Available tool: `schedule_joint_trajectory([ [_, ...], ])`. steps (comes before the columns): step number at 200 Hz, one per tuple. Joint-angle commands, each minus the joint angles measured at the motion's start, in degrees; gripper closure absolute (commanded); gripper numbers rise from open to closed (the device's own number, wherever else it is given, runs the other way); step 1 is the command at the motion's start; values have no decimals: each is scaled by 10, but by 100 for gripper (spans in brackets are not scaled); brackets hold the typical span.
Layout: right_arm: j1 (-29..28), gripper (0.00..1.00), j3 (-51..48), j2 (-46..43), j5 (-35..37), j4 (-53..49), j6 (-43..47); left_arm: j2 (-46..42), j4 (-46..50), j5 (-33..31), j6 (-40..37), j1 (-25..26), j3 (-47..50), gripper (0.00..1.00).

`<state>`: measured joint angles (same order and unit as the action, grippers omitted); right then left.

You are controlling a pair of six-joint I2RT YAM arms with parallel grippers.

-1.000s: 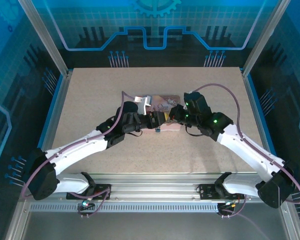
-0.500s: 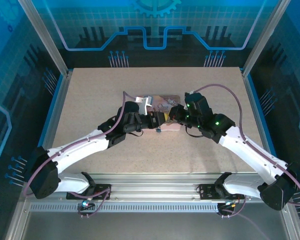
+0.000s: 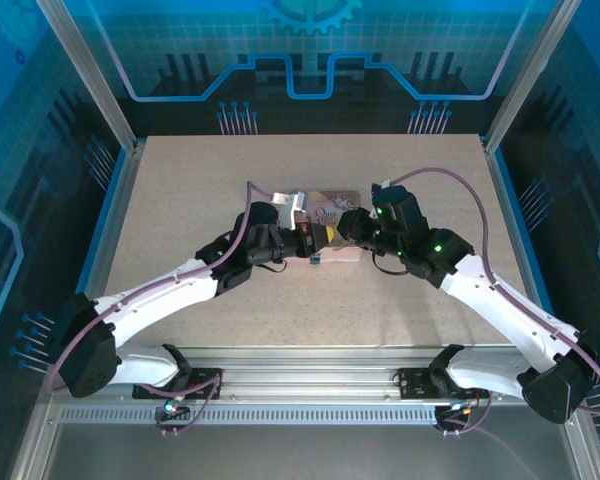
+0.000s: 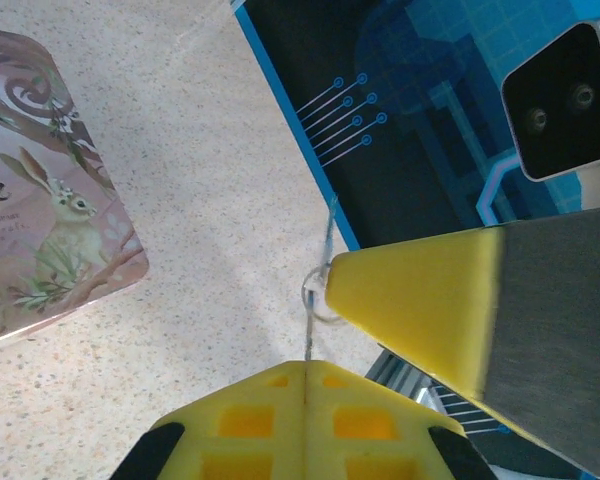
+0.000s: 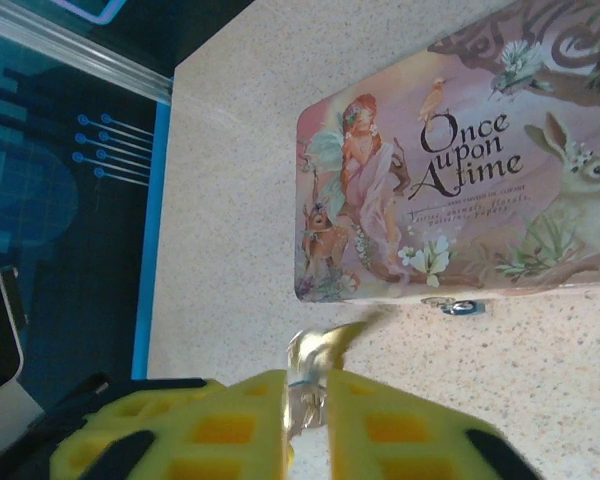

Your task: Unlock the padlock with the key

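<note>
In the left wrist view my left gripper (image 4: 307, 365) is shut on the key (image 4: 309, 335), a thin metal blade standing up from the jaws to a small ring. One yellow finger (image 4: 420, 300) of my right gripper touches that ring. In the right wrist view the shiny key (image 5: 325, 350) sits blurred between the fingers of my right gripper (image 5: 306, 378), whose jaws stand only slightly apart around it. From above, both grippers meet tip to tip, left (image 3: 318, 238) and right (image 3: 343, 231), over the near edge of the pink tin (image 3: 332, 204), with a yellow spot between them.
The pink illustrated tin (image 5: 450, 170) lies flat on the speckled table (image 3: 180, 200); its corner also appears in the left wrist view (image 4: 40, 220). A small blue-and-metal item (image 5: 463, 307) lies against the tin's near edge. Blue-lit frame walls (image 3: 110, 190) border the table.
My left gripper has closed onto the key. The right jaws have parted a little around the key. Both arms have barely shifted.
</note>
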<state>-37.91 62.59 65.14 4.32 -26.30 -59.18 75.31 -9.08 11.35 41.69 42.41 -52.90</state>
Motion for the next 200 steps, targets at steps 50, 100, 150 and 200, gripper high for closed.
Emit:
schedule_joint_trajectory([
  [50, 100, 57, -97, -72, -72, 6, 74, 9, 304, 29, -138, -40, -130, 100],
  [100, 176, 58, -158, -99, -217, 95, 189, 46, 441, 115, -221, -77, -215, 100],
  [150, 201, 56, -188, -66, -446, 271, 190, 82, 510, 209, -271, -86, -281, 100],
  [200, 170, 58, -205, -52, -514, 376, 171, 77, 490, 275, -270, -86, -285, 100],
])
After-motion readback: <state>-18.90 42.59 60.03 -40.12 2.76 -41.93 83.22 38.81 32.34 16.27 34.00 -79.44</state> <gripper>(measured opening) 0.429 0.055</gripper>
